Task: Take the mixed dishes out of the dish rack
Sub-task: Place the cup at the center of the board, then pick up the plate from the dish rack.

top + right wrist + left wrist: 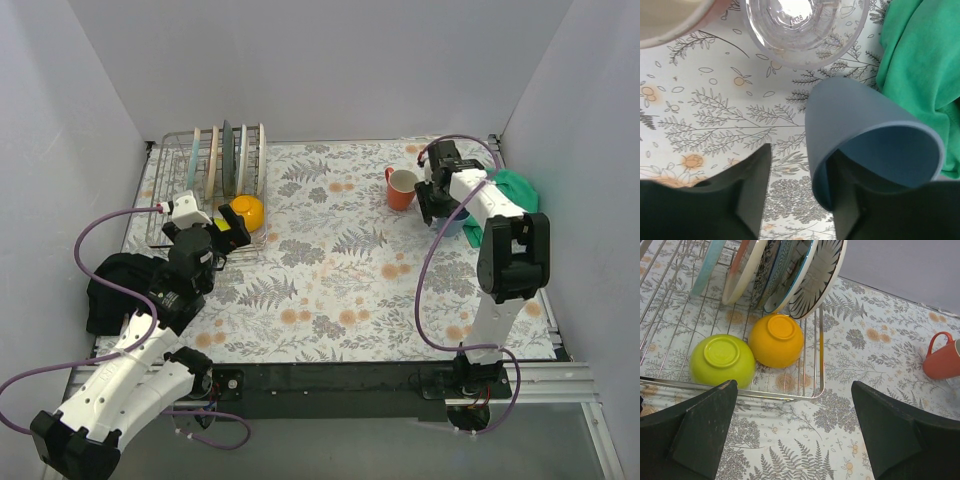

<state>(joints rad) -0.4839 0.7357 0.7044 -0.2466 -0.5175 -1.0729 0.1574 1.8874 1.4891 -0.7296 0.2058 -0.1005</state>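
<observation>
The dish rack [172, 222] stands at the far left with several plates [226, 160] upright in its slots. Two bowls lie upside down in its near end, one lime-green [722, 360] and one orange-yellow [776, 340]. A dark-and-white striped plate [820, 275] is the rightmost in the rack. My left gripper [795, 435] hangs open and empty just in front of the rack's near rail [790, 396]. On the right, the light-blue cup [860, 125] stands on the table. My right gripper [802, 165] is open, with one finger inside the cup's rim and the other apart from its wall. The clear glass [802, 27] and the orange mug [402, 189] stand just beyond.
A green cloth [920, 65] lies right of the cup, against the right wall. A black cloth [115, 285] sits at the left edge beside my left arm. The flower-patterned table cover [330, 280] spreads between the rack and the mug.
</observation>
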